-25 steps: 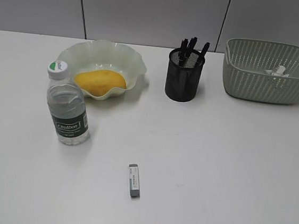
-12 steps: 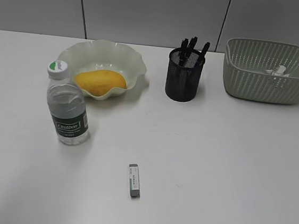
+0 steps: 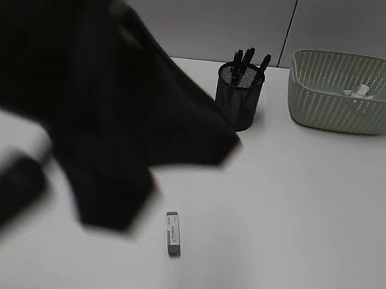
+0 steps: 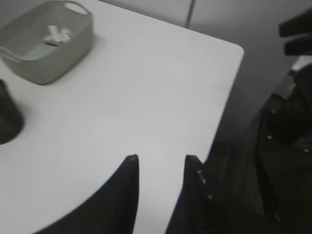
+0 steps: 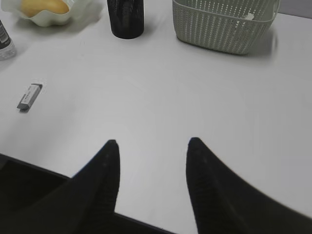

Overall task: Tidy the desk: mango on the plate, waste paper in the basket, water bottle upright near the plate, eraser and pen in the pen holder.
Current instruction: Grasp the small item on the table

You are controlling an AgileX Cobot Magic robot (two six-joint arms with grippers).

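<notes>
My blurred left arm (image 3: pixel 114 108) sweeps across the left half of the exterior view and hides the plate, mango and water bottle there. The right wrist view shows the mango (image 5: pixel 44 6) on the plate (image 5: pixel 48 20) and the bottle's base (image 5: pixel 5 43). The grey eraser (image 3: pixel 173 233) lies on the desk (image 3: pixel 296 210); it also shows in the right wrist view (image 5: pixel 29 96). Pens (image 3: pixel 247 59) stand in the pen holder (image 3: pixel 238 97). The waste paper (image 3: pixel 357 91) lies in the basket (image 3: pixel 346 102). My left gripper (image 4: pixel 162 159) is open and empty. My right gripper (image 5: pixel 153 141) is open and empty.
The left wrist view shows the basket (image 4: pixel 48 53), the pen holder's edge (image 4: pixel 7 117), the desk's right corner (image 4: pixel 234 48) and dark equipment (image 4: pixel 287 136) beyond it. The right wrist view shows the pen holder (image 5: pixel 126 19) and basket (image 5: pixel 219 29) far ahead.
My left arm has swung into the exterior view as a dark blur and now covers the plate, mango and bottle. The eraser, pen holder and basket have not moved.
</notes>
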